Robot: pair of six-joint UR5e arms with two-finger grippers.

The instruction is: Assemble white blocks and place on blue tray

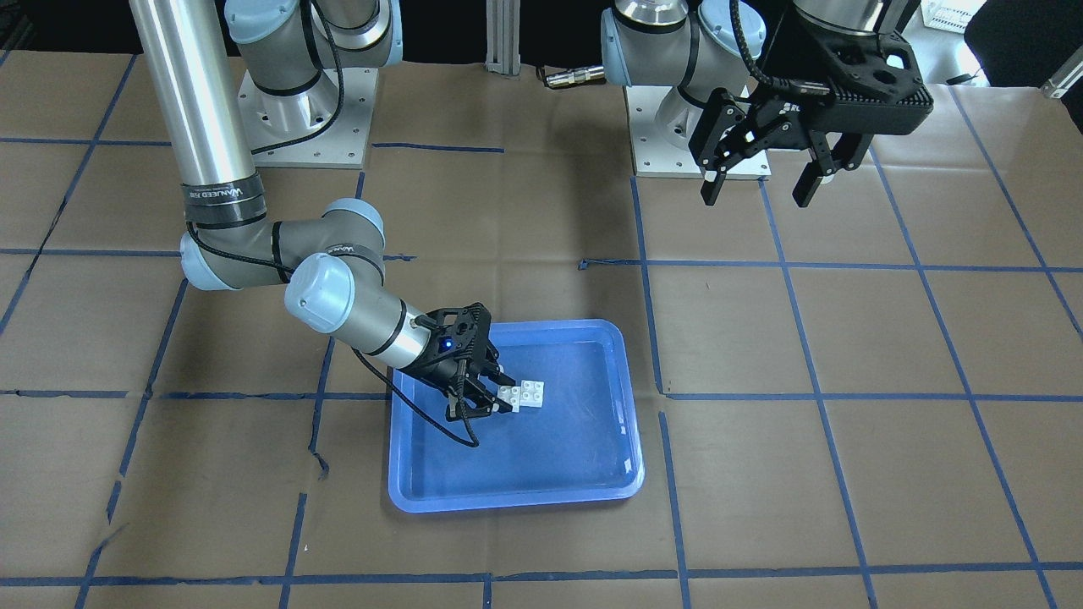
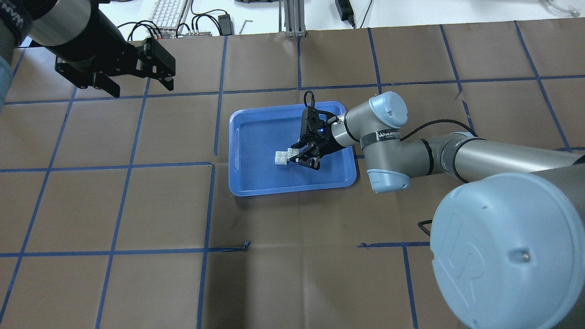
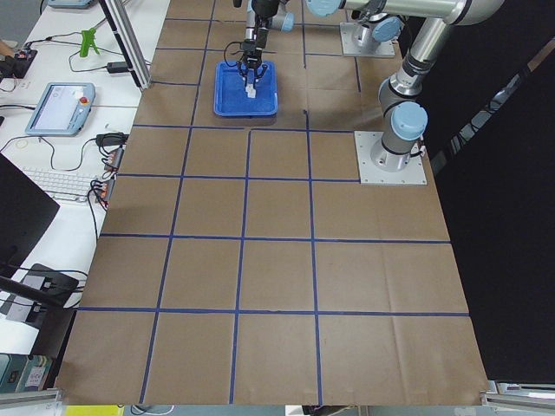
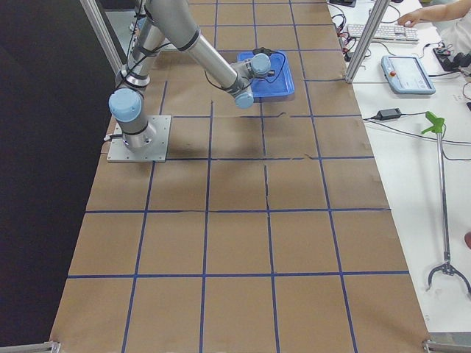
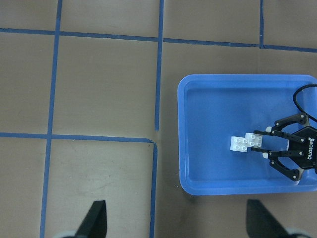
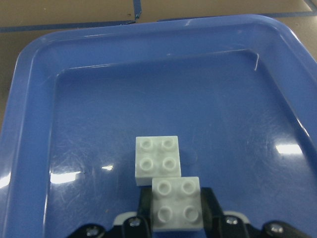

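The two white blocks (image 6: 157, 159) are side by side with an offset, low in the middle of the blue tray (image 6: 25, 99). My right gripper (image 6: 177, 210) is shut on the nearer block (image 6: 177, 203), with a finger on each of its sides. The same pair shows in the overhead view (image 2: 283, 157) with the right gripper (image 2: 298, 155) over the tray (image 2: 292, 189), and in the front view (image 1: 531, 392). My left gripper (image 1: 759, 196) is open and empty, raised high and far from the tray (image 1: 516, 499).
The table is covered with brown paper marked with a blue tape grid (image 2: 210, 164). Both arm bases (image 1: 305, 110) stand on metal plates at the robot's edge. A keyboard and cables (image 2: 169, 13) lie beyond the far edge. The left wrist view shows the tray (image 5: 242, 191) from above.
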